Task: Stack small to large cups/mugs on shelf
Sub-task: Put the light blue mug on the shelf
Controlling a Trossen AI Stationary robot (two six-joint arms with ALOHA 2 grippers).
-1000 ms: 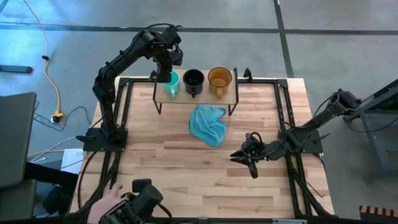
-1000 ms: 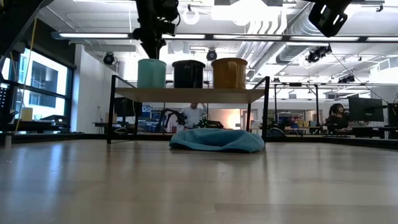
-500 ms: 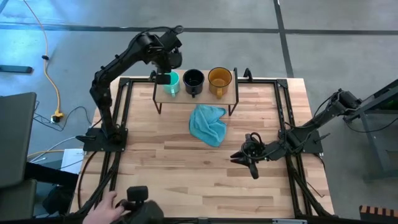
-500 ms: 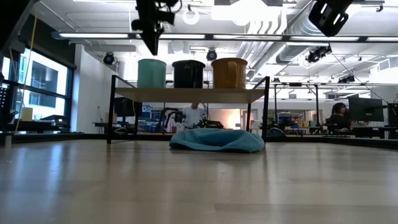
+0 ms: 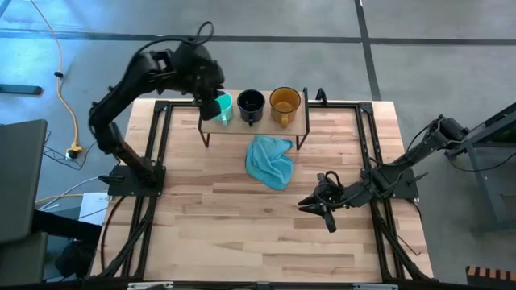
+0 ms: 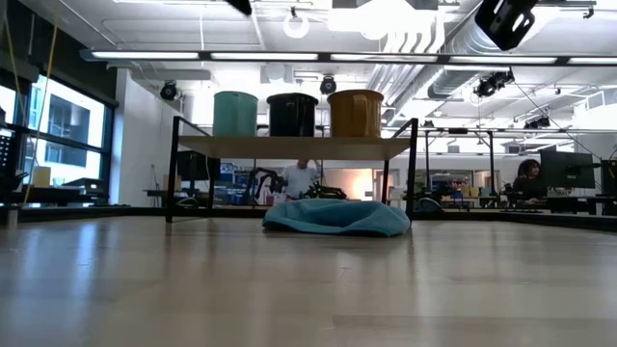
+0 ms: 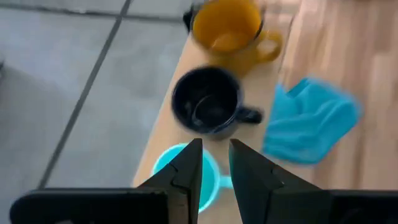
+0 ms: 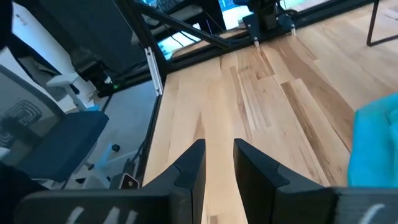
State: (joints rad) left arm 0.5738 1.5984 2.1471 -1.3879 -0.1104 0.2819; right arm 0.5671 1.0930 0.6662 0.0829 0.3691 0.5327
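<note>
Three mugs stand upright in a row on the shelf (image 5: 278, 125) at the table's far edge: teal (image 5: 225, 105), navy-black (image 5: 251, 103) and amber (image 5: 285, 101). The low view shows them side by side, teal (image 6: 235, 113), black (image 6: 292, 114), amber (image 6: 355, 113), on the board (image 6: 294, 146). My left gripper (image 5: 210, 103) hangs high above the shelf's left end, beside the teal mug (image 7: 169, 163). It is open by a narrow gap with nothing between its fingers (image 7: 214, 163). My right gripper (image 5: 311, 205) waits open above the table's right half (image 8: 219, 155).
A light blue cloth (image 5: 270, 159) lies crumpled on the table just in front of the shelf (image 6: 335, 217). Black frame rails (image 5: 157, 153) run along the table's left and right sides. Bare planks (image 5: 242, 234) fill the near half.
My left gripper has risen from the teal mug and drawn back toward the table's far left corner, rolling as it went, and has nearly left the top of the low view. The three mugs have stayed in place on the shelf.
</note>
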